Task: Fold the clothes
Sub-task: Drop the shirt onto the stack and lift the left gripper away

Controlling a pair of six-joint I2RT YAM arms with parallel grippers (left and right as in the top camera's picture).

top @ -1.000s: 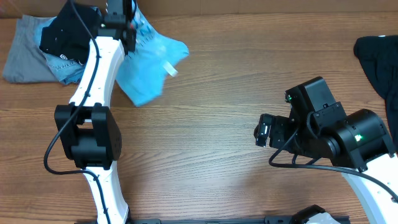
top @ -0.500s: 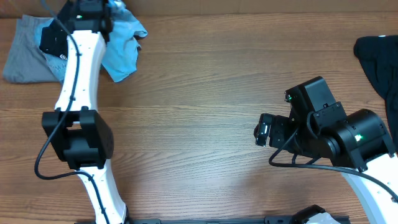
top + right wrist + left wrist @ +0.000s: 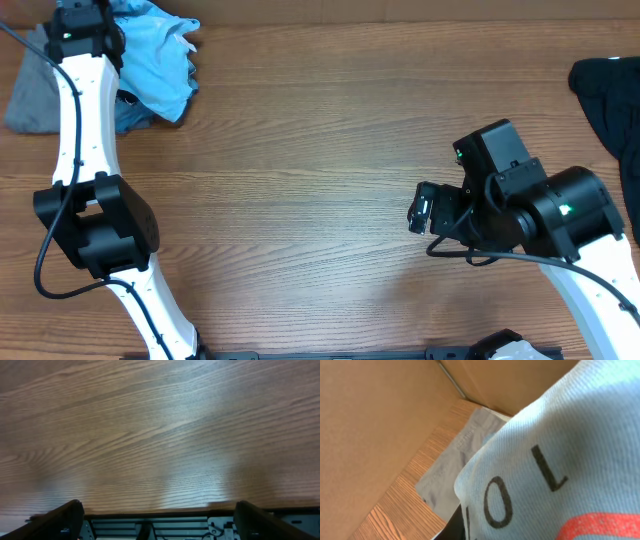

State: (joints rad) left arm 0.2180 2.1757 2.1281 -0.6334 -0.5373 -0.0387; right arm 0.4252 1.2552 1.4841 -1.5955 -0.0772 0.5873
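The light blue T-shirt (image 3: pixel 155 60) is seen bunched at the far left corner of the counter (image 3: pixel 320 150), partly over a grey garment (image 3: pixel 25 95), with the left arm (image 3: pixel 78 110) reached above it. Its dark letters and a red band fill the left wrist view, so it cannot be told whether the jaws there are clenched. The right arm (image 3: pixel 560 215) is held over bare wood well apart from the pile, its jaws released and spread wide, near a black garment (image 3: pixel 610 80)
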